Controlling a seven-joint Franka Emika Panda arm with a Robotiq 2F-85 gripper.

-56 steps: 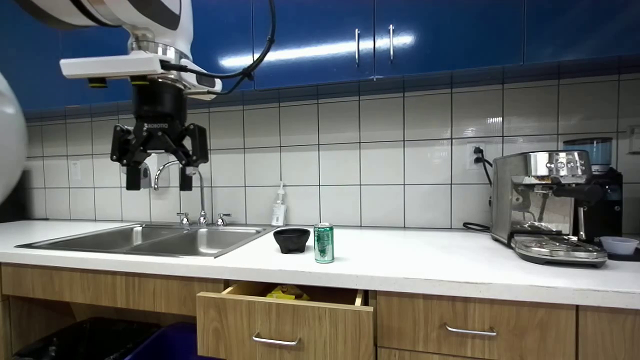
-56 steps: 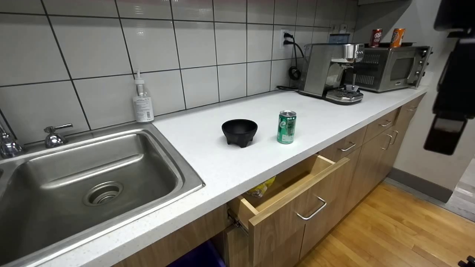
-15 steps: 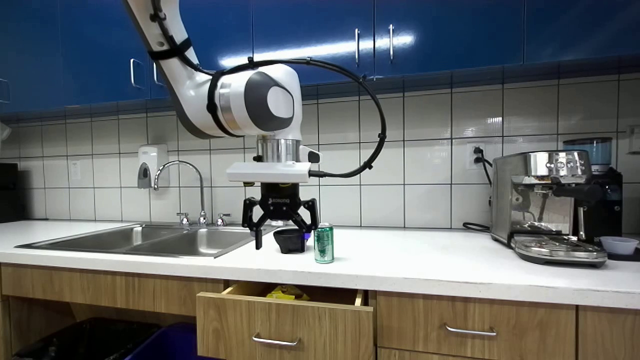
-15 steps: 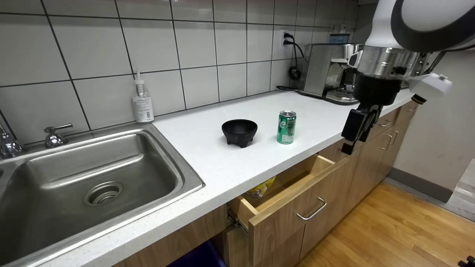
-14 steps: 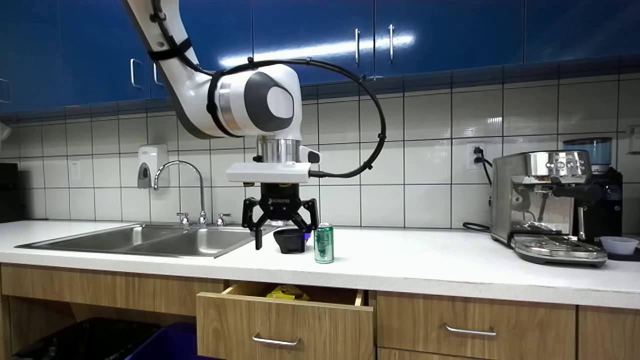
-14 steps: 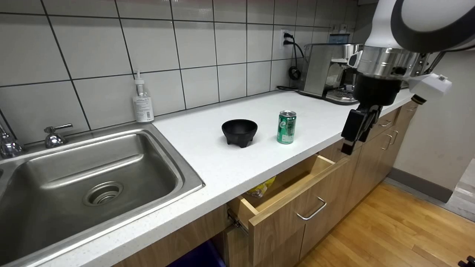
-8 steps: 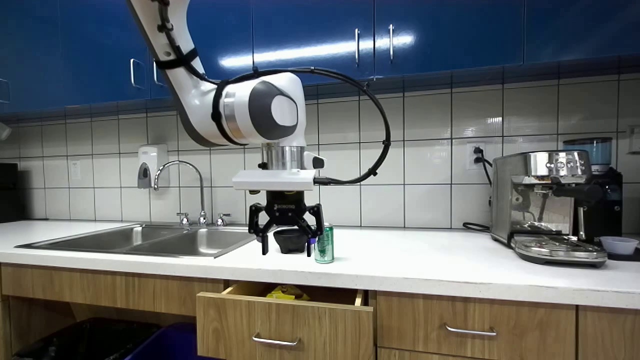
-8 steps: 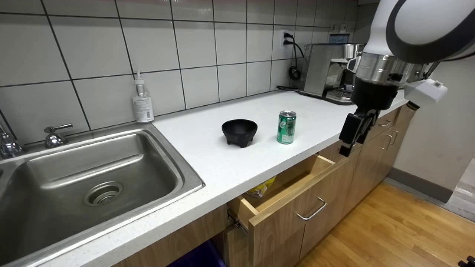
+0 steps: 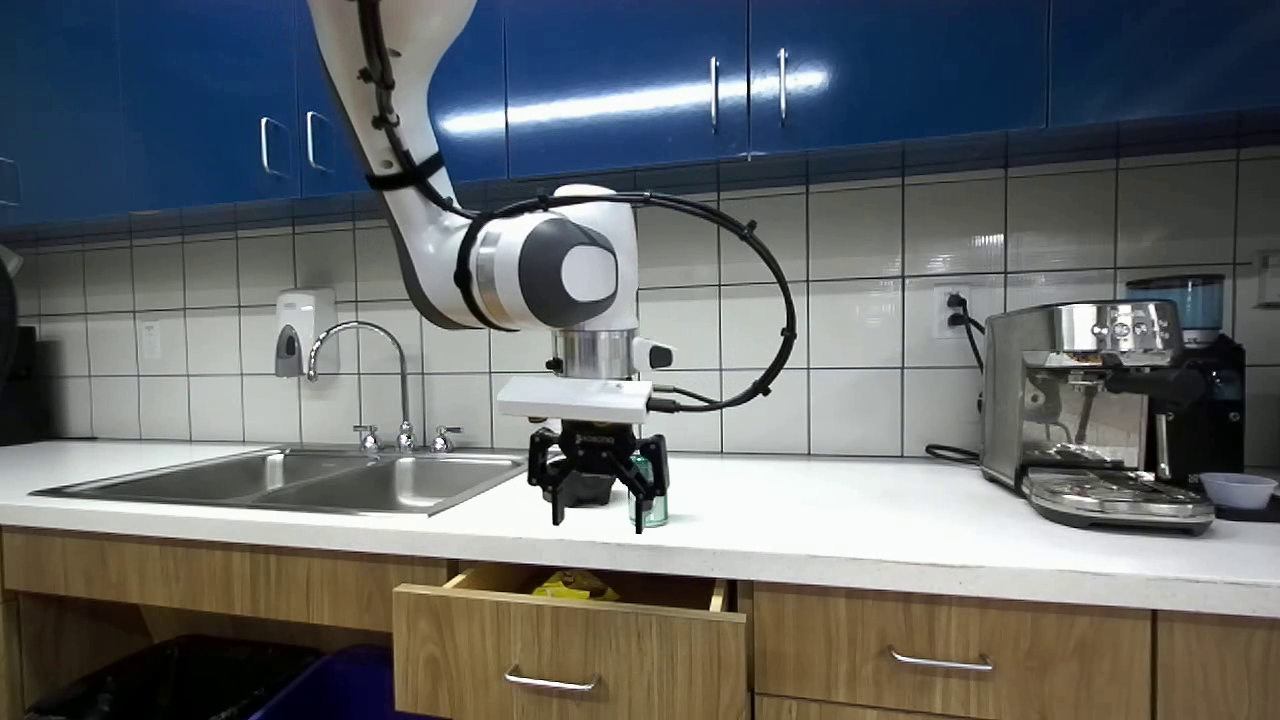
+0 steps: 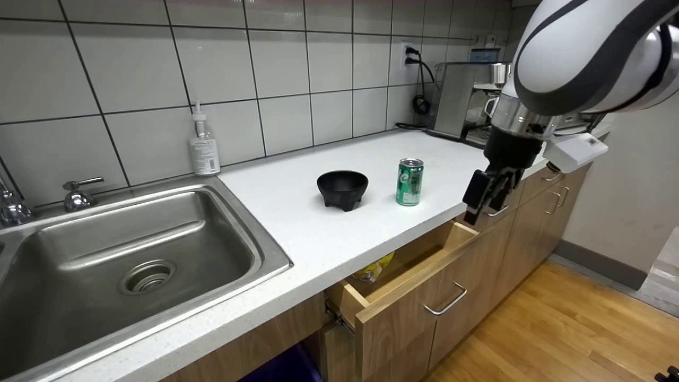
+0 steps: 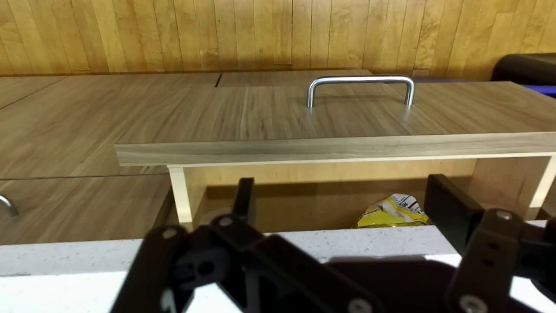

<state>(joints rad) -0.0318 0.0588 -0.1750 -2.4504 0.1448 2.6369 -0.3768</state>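
Note:
My gripper (image 9: 598, 518) is open, with nothing between its fingers. In an exterior view the gripper (image 10: 484, 212) hangs just off the counter's front edge, near the far end of a pulled-out wooden drawer (image 10: 414, 318). Inside the drawer lies a yellow bag (image 11: 393, 211); the counter edge hides part of it in the wrist view, where it appears between the spread fingers, close to the right one. A green can (image 10: 409, 182) stands upright on the counter beside a black footed bowl (image 10: 342, 192). Both are partly covered by the gripper in an exterior view.
A steel sink (image 10: 276, 254) is set into the white counter, with a soap bottle (image 10: 205, 154) behind it. A coffee machine (image 9: 1080, 400) stands farther along. The drawer's metal handle (image 11: 360, 79) sticks out in front. Blue cabinets (image 9: 620, 80) hang above.
The gripper has come down from high at the upper left and, over the last second, moved lower and closer to the drawer. Its jaws stay open; can, bowl, drawer and bag have not moved.

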